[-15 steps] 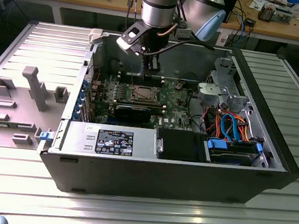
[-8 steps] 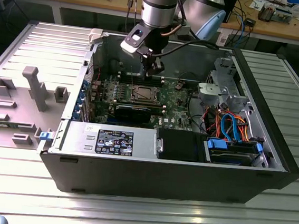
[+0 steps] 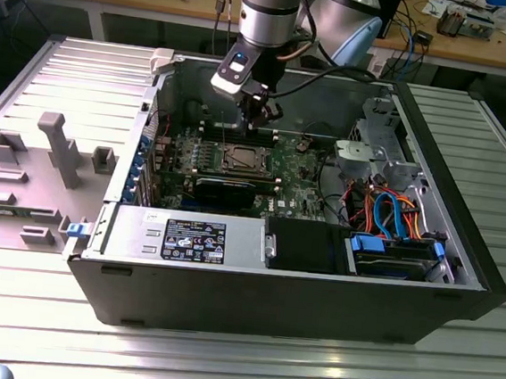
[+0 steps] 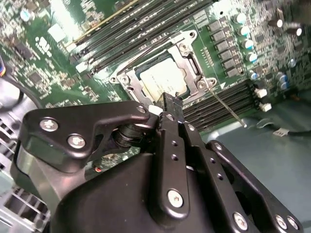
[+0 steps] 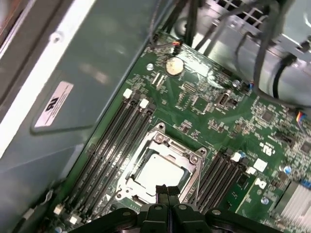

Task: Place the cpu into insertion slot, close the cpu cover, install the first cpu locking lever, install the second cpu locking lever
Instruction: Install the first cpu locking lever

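The cpu [image 5: 158, 171], a dull silver square, lies in the insertion slot [image 3: 241, 160] on the green board. Around it the cpu cover [image 5: 188, 156] lies flat, and the chip [image 4: 164, 80] shows through its window. One thin locking lever [image 4: 224, 104] sticks out free from a corner of the socket, away from the board. My gripper [image 3: 262, 119] hangs a little above the socket's edge. Its black fingertips [image 5: 166, 190] are pressed together with nothing between them, shut, as the second wrist view confirms for the gripper [image 4: 171, 103].
Black memory slots [image 5: 116, 141] flank the socket on both sides. The open case has a metal wall [image 3: 192, 81] behind the gripper. A black graphics card [image 3: 226, 190] and a power supply [image 3: 186, 237] sit in front, with bundled cables [image 3: 394, 212] at the exterior view's right.
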Robot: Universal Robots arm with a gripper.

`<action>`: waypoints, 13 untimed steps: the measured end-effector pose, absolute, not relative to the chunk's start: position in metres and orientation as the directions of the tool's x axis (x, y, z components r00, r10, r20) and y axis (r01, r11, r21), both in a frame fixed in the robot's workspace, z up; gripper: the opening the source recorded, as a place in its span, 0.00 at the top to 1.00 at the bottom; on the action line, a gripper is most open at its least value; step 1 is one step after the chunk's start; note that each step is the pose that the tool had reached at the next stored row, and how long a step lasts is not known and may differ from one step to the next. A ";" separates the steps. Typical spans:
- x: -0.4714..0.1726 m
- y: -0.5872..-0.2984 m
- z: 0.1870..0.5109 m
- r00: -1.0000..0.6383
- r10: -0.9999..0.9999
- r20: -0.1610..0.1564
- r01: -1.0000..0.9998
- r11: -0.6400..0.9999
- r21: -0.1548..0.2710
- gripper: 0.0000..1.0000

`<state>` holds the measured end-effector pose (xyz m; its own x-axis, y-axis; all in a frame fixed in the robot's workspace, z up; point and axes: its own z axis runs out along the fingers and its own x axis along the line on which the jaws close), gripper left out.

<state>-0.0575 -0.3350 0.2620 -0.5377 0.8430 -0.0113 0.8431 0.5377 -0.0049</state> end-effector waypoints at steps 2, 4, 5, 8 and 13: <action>-0.058 -0.335 0.262 -0.577 0.817 -0.012 0.817 0.577 -0.005 0.89; -0.058 -0.335 0.262 -0.617 0.787 -0.012 0.787 0.617 -0.006 0.89; -0.058 -0.335 0.262 -0.633 0.774 -0.013 0.774 0.633 -0.006 0.89; -0.058 -0.335 0.262 -0.685 0.728 -0.013 0.729 0.685 -0.006 0.89; -0.058 -0.335 0.262 -0.747 0.664 -0.014 0.664 0.747 -0.007 0.89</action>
